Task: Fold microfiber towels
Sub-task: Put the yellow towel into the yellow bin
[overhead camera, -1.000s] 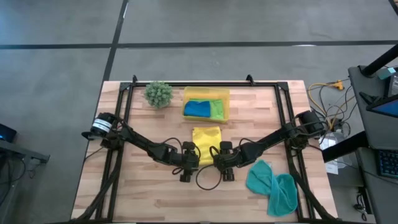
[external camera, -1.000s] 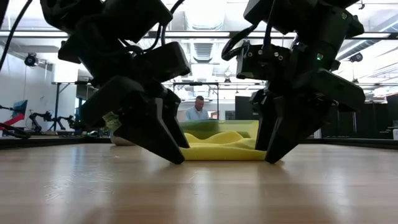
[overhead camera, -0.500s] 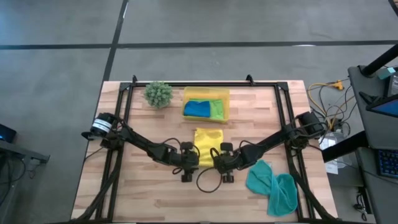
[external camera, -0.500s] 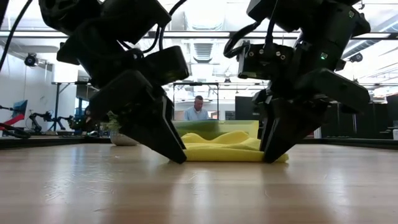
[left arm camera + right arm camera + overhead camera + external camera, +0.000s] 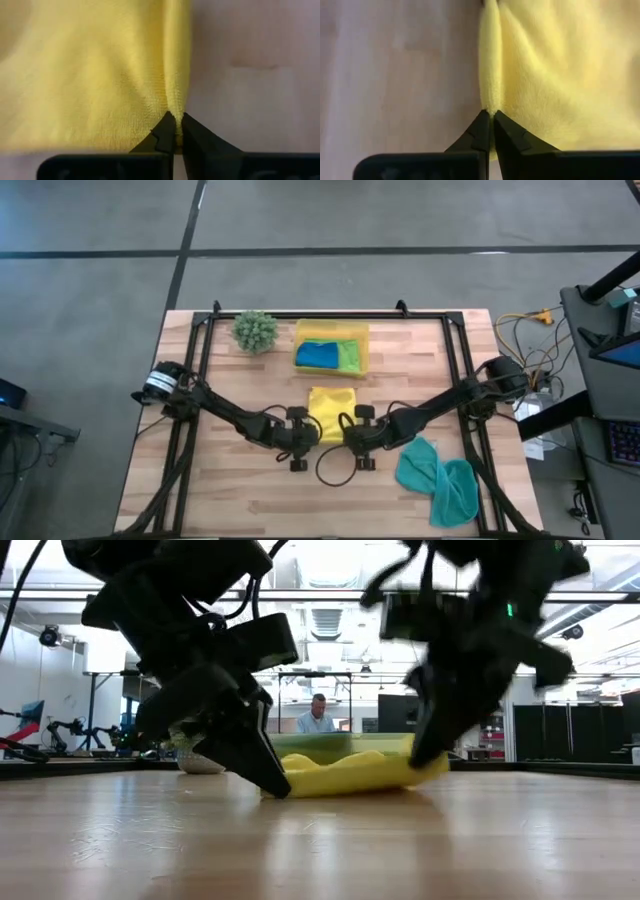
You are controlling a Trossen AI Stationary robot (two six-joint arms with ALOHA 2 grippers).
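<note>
- Left gripper [image 5: 174, 131]: fingers were spread a second ago; now pinched tight on the near left corner of the yellow towel [image 5: 332, 408], a ridge of pile caught between the tips.
- Right gripper [image 5: 488, 129]: same change; jaws have come together on the near right corner of that towel, with a fold of fuzzy cloth squeezed at the tips.
- Yellow towel, position: centre of the counter [image 5: 250, 485], just in front of the yellow tray [image 5: 364, 346], between the 2 grippers. In the low view the right-hand corner is already off the wood and tilted up, while the left corner sits at the surface; the right arm is blurred there, so it is moving.
- Meaning for the task, as a judgement: both near corners are secured, so the grasp stage of this fold is done and the lift-and-carry toward the far edge appears to be starting. 2 even grips matter; a corner slipping out would skew the fold.
- Blue towel [image 5: 317, 354] and lime green towel [image 5: 349, 355]: lying side by side in the tray, touching.
- Teal towel [image 5: 438, 477]: crumpled on the counter near the right front corner, well apart from the grippers, not yet folded.
- Spiky green ball plant [image 5: 255, 330]: beside the tray, on its left.
</note>
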